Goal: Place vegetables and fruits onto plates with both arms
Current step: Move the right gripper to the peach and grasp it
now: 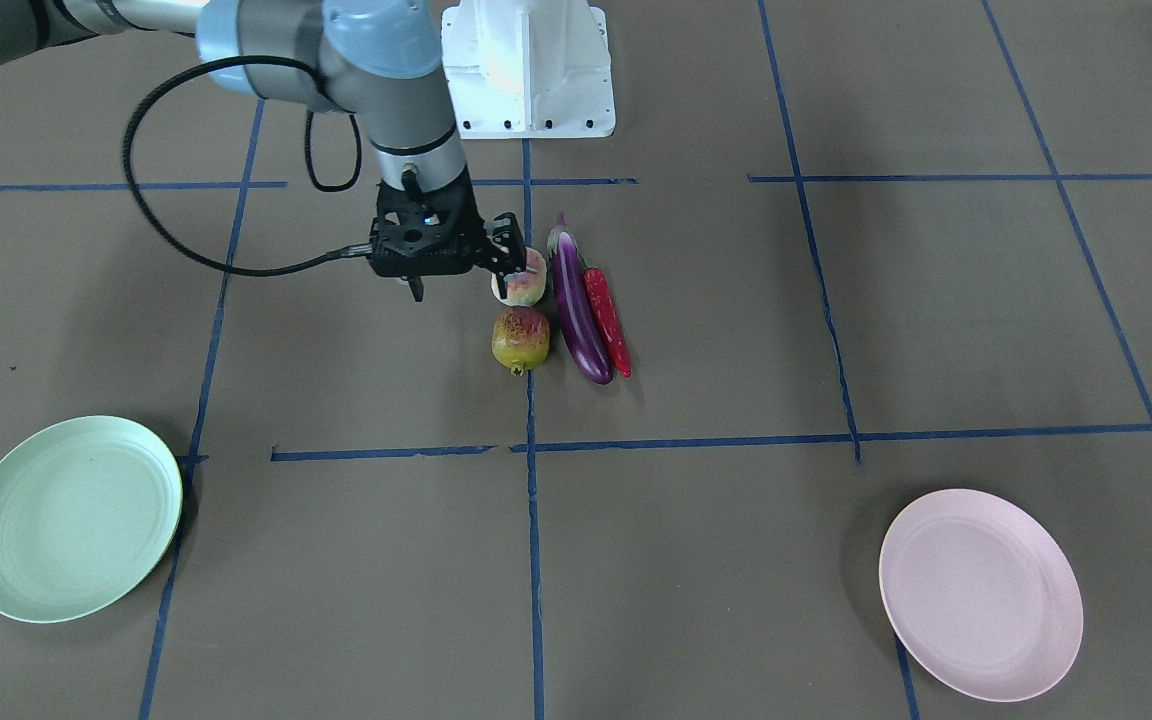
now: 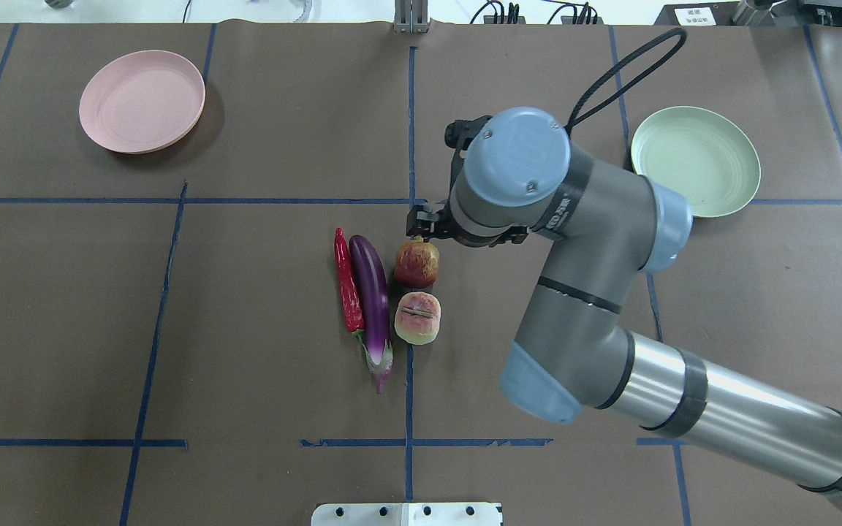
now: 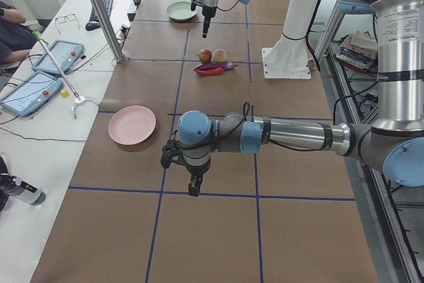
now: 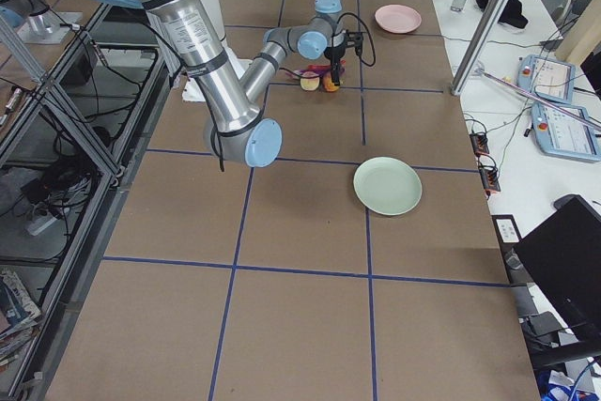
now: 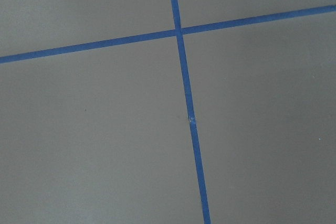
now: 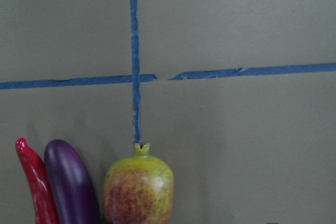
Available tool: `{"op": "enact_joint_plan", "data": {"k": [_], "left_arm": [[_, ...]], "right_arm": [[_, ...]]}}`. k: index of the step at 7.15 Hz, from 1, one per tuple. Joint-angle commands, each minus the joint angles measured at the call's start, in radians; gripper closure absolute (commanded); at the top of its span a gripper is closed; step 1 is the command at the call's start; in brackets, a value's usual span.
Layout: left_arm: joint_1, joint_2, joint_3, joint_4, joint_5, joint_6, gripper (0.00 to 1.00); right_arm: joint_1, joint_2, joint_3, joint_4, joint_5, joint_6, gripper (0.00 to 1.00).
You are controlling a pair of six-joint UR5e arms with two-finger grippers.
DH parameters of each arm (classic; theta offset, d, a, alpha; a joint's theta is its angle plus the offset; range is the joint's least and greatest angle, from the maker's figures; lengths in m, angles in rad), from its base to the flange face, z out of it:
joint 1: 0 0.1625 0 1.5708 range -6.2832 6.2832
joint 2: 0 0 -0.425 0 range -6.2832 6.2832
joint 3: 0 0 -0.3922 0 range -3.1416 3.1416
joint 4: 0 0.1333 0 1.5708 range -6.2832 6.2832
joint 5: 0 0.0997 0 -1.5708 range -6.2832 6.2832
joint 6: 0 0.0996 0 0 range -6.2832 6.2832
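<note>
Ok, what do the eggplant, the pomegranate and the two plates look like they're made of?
Eggplant: probably moulded plastic, glossy; sharp white highlights run along its purple skin. Pomegranate: likely painted plastic or foam, soft sheen, speckled colour; cannot tell which. Pink plate and green plate: apparently matte plastic; even pastel colour, faint concentric rings, no glare.

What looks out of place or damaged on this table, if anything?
Nothing is spilled or askew. The eggplant, chili pepper, peach and pomegranate lie in a neat cluster mid-table, and the pink plate and green plate sit flat and empty. Only the blue tape line beyond the pomegranate's crown is ragged, with a small break.
</note>
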Motion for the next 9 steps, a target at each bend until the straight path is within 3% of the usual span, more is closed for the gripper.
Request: {"op": "enact_joint_plan", "data": {"k": [1,6,8,9], "left_arm": [[0.0,0.001,0.0,0.0,0.001,0.0,0.0],[0.001,0.001,0.009,0.0,-0.001,0.0,0.0],[0.003,-0.001,0.011,0.0,-0.001,0.0,0.0],[0.003,-0.001,0.011,0.0,-0.001,0.0,0.0]], "right_arm": [[-0.062,0.127,-0.154,-0.033,-0.064,0.038,0.0],[-0.134,0.105,-0.17,-0.143,-0.069,0.032,0.0],[-0.145,0.107,-0.181,-0.137,-0.069,0.03,0.01],[-0.145,0.11,-0.202,-0.134,-0.069,0.038,0.1]]}}
